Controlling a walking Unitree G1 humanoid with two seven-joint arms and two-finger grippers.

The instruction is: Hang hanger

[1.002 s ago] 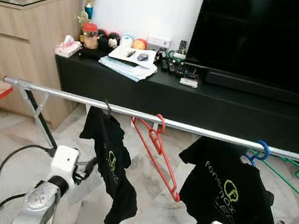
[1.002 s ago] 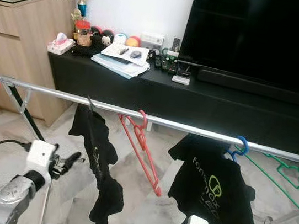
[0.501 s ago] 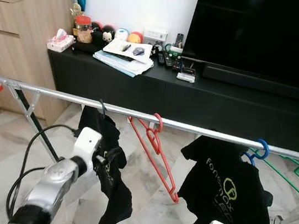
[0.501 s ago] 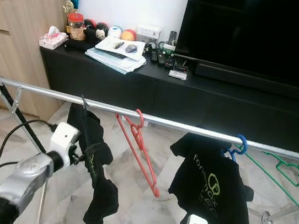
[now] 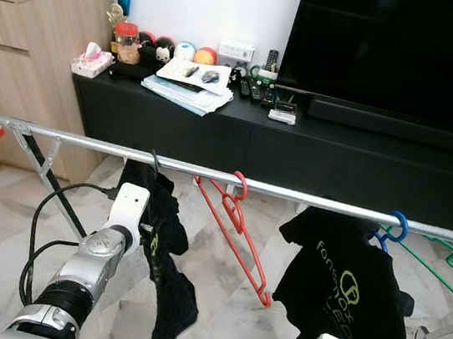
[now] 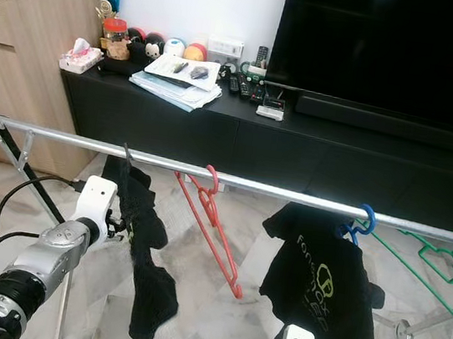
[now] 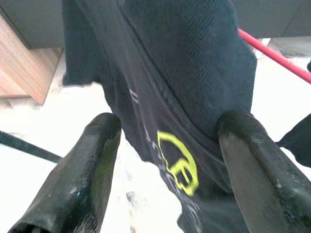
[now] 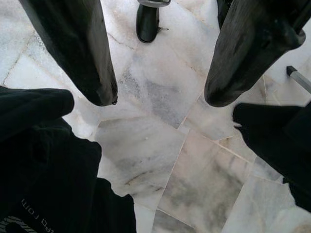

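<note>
One shiny metal rail (image 5: 307,199) spans the room and carries four hangers: a black hanger (image 5: 155,162) whose thin hook sits over the rail toward its left end, an empty red hanger (image 5: 239,230) of slim plastic, tilted on its hook, a blue hanger (image 5: 393,227), and one bare green hanger (image 5: 450,260) at the far right. Two black T-shirts hang from the rail. The left T-shirt (image 5: 163,270) is bunched into a long narrow drape under the black hanger, of mesh-like knit with a yellow-green emblem; the right T-shirt (image 5: 348,300) hangs spread out on the blue hanger and shows a similar emblem and pale lettering.

The left tool (image 7: 167,160) is raised to the left T-shirt just below the rail, its two long black fingers (image 7: 92,170) spread wide with the fabric lying between them, one finger against the cloth; it clamps nothing. The right tool (image 8: 158,63) hangs low beside the right T-shirt, its fingers apart over the marble floor (image 8: 160,155), holding nothing.

Behind, a long black counter (image 5: 330,150) bears a large dark television (image 5: 399,55), one stack of papers (image 5: 186,88) and several small round ornaments
</note>
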